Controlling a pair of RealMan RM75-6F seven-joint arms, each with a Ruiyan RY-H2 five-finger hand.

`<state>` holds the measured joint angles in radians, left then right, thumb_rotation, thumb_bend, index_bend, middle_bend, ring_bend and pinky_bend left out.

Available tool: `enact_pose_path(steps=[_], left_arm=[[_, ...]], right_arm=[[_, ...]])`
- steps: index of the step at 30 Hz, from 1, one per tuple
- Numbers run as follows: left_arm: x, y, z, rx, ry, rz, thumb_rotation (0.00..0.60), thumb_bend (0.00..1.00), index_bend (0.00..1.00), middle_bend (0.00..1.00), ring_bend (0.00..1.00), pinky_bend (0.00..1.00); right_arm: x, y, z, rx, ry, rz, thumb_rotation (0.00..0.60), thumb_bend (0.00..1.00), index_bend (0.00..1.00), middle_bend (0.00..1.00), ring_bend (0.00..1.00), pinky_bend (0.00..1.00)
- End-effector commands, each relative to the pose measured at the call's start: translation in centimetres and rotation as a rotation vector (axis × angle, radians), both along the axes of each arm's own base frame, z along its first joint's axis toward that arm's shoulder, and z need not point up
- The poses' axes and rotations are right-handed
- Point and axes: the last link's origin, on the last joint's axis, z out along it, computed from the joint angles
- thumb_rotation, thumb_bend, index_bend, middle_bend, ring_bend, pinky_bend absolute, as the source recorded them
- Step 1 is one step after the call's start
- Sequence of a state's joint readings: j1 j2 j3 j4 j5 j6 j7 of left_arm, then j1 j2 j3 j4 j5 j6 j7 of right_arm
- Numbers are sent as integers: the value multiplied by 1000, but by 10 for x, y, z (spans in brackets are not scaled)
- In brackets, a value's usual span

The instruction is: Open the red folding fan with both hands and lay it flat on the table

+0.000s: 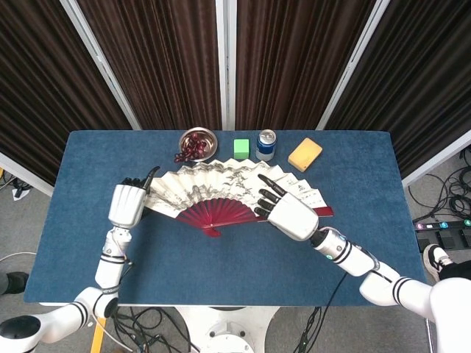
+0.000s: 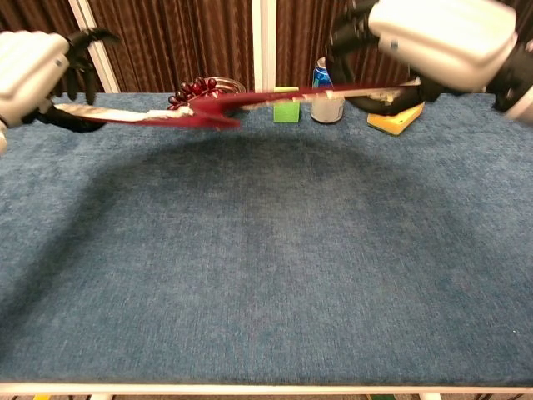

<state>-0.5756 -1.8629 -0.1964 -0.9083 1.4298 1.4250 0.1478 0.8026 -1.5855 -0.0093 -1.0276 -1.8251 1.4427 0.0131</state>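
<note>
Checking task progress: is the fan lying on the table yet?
No. In the chest view the fan hangs edge-on above the table, held between the left hand and right hand.

A rectangular table covered in dark blue felt-like cloth [image 1: 221, 257] fills the middle of the head view. Behind it hang dark brown pleated curtains [image 1: 162, 51], divided by slanted white metal poles [image 1: 99, 59] and one upright white post [image 1: 227, 62]. The floor is grey carpet [image 1: 29, 220] (visible on both sides of the table). Black cables [image 1: 158, 327] lie tangled on it below the table's near edge, and more trail at the right [image 1: 434, 198]. Lighting is even, with soft shadows on the cloth.
</note>
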Motion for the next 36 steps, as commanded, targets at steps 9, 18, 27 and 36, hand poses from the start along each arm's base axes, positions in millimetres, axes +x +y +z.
enact_pose_path(steps=[9, 18, 27, 36], left_arm=[[10, -5, -20, -79, 160, 78, 600, 120, 135, 198, 128, 261], [16, -15, -8, -108, 121, 98, 600, 0, 46, 60, 15, 163], [16, -23, 13, -189, 102, 170, 600, 0, 39, 55, 15, 163], [20, -32, 27, -355, 136, 209, 600, 0, 42, 55, 1, 93]], right_arm=[[-59, 16, -46, 28, 28, -224, 600, 40, 18, 146, 0, 0], [-79, 29, -42, 74, 78, -405, 600, 0, 0, 0, 0, 0], [-84, 30, -10, 124, 114, -546, 600, 0, 0, 0, 0, 0], [-97, 39, 33, 97, 60, -633, 600, 0, 0, 0, 0, 0]])
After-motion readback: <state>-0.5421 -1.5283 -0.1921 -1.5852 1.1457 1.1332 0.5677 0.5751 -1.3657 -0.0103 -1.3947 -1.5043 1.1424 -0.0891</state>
